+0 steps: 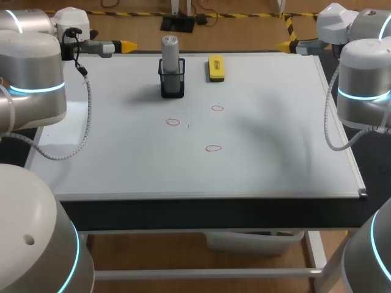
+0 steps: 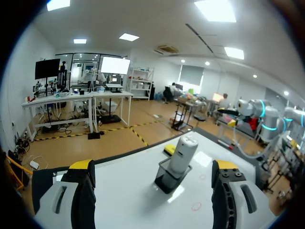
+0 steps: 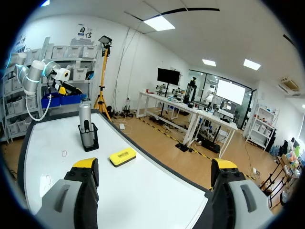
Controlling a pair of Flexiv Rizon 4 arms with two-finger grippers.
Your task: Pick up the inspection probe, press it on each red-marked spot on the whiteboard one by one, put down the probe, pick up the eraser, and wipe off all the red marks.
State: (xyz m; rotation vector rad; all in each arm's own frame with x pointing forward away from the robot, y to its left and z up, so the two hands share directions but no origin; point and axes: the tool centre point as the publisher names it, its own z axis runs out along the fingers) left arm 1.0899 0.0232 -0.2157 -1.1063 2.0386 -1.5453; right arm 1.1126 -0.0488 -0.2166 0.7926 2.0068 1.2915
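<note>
Left gripper (image 2: pixel 153 165): fingers spread wide with nothing between them. It hangs by the whiteboard's far left corner and faces the probe.
Right gripper (image 3: pixel 155 163): also spread wide and empty, by the far right corner, well apart from every task thing.
Probe (image 1: pixel 170 52): stands upright in a black holder (image 1: pixel 171 82) near the far edge, ahead of the left gripper and untouched.
Eraser (image 1: pixel 216 68): lies flat beside the holder on its right, apart from it.
Red marks (image 1: pixel 173 122): three small rings mid-board, on the near side of the holder and set apart from one another.
Risk, grasp: the probe's round body looks smooth. An off-centre or slanted pinch could probably tip it against the holder's rim, or drag the light holder along.
Risk, lift: pulling out at an angle may catch the holder and topple it toward the eraser.
Risk, pressing: a slanted probe might smear a ring before it is checked.
Edges: the holder and eraser sit close to the far edge of the whiteboard (image 1: pixel 122 159), so a shove outward could send either off.
Open room: there is broad bare board on both sides of the rings and toward the near edge, giving free approach from the left.
</note>
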